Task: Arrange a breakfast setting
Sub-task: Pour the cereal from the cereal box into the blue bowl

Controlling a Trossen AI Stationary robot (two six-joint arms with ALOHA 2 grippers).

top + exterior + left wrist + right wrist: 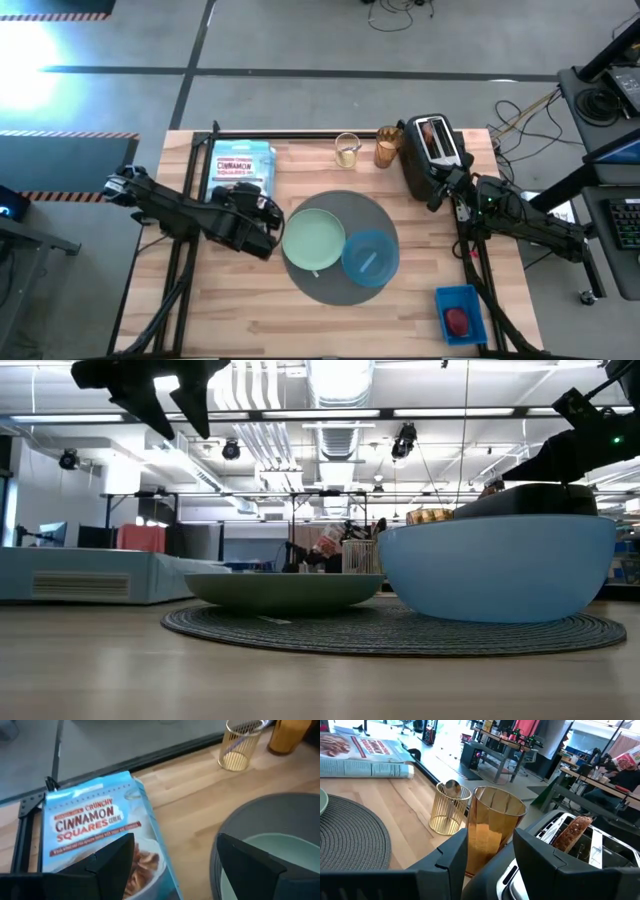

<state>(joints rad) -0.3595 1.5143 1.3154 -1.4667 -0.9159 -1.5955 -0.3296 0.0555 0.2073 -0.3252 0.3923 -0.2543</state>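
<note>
Plate (314,241) and bowl (370,257) side by side on mat (372,212), toaster (432,150) probably behind

One mat (375,215), one plate (313,240), one bowl (370,257), one amber glass (387,147), one wire cup (347,150), one toaster (432,155), one cereal box (240,170).

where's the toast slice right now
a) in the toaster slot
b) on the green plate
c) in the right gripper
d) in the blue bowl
a) The toast slice stands in a slot of the toaster at the table's far right, while the plate and blue bowl on the mat show no toast, and the right gripper is partly open and empty.
</note>
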